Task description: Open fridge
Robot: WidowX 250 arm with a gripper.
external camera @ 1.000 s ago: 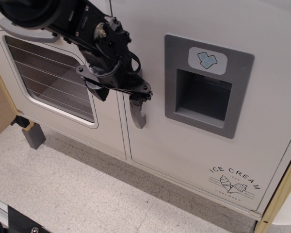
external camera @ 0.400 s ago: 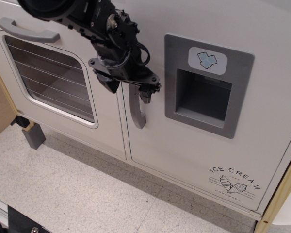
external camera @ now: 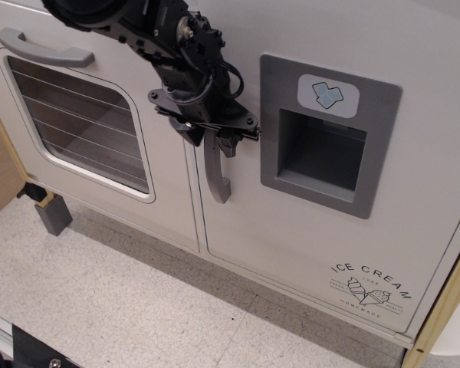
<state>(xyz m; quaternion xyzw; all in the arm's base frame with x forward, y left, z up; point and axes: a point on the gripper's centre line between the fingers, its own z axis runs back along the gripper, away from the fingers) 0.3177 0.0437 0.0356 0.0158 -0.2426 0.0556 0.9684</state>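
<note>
The fridge [external camera: 291,222] is a large white door with a grey recessed ice dispenser panel [external camera: 326,146], a blue ice-cube badge [external camera: 328,95] and an "ICE CREAM" print [external camera: 370,287]. The door sits flush and shut. Its vertical grey handle [external camera: 215,172] runs along the door's left edge. My black gripper [external camera: 208,139] is at the top of the handle, with one finger [external camera: 188,135] to its left and one [external camera: 228,144] to its right. The jaws stand open around the handle. The handle's upper end is hidden behind the gripper.
The white oven door [external camera: 77,123] with a wire-rack window and a horizontal grey handle [external camera: 44,47] is just left of the fridge. A grey block [external camera: 52,213] stands on the speckled floor [external camera: 138,299]. A wooden frame edge [external camera: 441,307] runs at the right.
My gripper has moved up and to the right along the handle. Its fingers now stand closer together on either side of the handle. The fridge door has not moved.
</note>
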